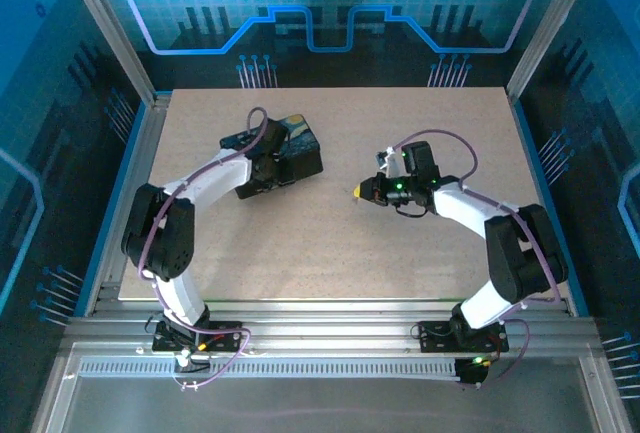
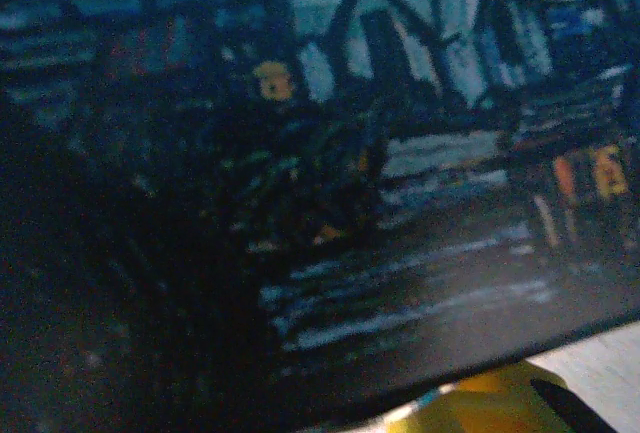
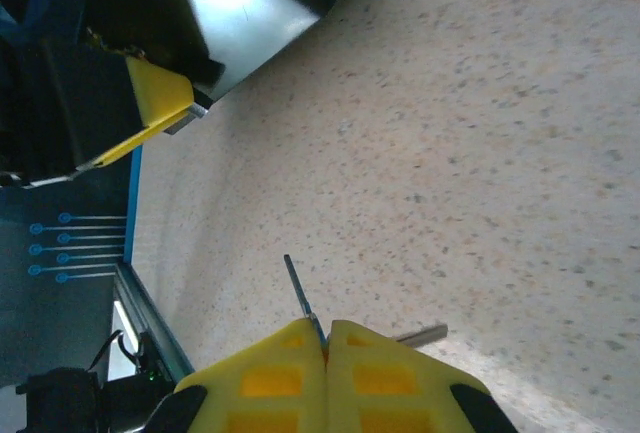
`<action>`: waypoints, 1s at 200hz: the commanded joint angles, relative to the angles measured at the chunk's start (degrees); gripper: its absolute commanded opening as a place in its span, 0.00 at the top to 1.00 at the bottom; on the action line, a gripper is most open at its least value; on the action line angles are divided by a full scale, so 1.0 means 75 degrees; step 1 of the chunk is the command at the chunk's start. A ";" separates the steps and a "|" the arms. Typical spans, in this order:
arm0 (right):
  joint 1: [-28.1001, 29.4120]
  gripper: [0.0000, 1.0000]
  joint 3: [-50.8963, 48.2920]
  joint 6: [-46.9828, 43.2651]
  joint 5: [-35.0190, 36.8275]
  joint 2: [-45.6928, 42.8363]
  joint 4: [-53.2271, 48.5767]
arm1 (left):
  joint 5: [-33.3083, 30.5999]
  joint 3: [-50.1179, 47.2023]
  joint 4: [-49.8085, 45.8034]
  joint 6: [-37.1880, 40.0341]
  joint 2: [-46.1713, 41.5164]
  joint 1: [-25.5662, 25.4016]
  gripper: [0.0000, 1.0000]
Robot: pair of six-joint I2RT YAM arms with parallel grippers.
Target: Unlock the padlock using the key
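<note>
Since the right jaws look clamped on just the end of the key, bottom centre of the wrist view, it could twist loose once it's pushed in, and the left jaws by the box are apart.

Even white light is washing the pale table from above while the walls are glowing blue, and the arms are throwing only faint, soft shadows. The left wrist camera is struggling, sitting so near the painted box that everything is coming through dim, smeared and out of focus. The right wrist view is running bright and crisp on the speckled surface, white glare is blooming on the box's glossy side, and the key in the right gripper is reading as a thin dark sliver.
</note>
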 commanded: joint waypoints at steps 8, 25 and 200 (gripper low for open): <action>0.0453 1.00 -0.0556 0.0492 0.0055 -0.0210 0.1351 | 0.1674 0.0464 -0.0464 -0.0786 -0.0455 0.0046 0.97; 0.0690 1.00 -0.0813 0.0698 0.0145 -0.0396 0.1915 | 0.2264 0.0442 -0.0297 -0.1389 -0.0524 0.0069 0.97; 0.1827 1.00 -0.2470 -0.0240 0.1886 -0.0394 0.7499 | 0.3707 -0.0692 0.1171 -0.4053 -0.1738 0.0153 0.98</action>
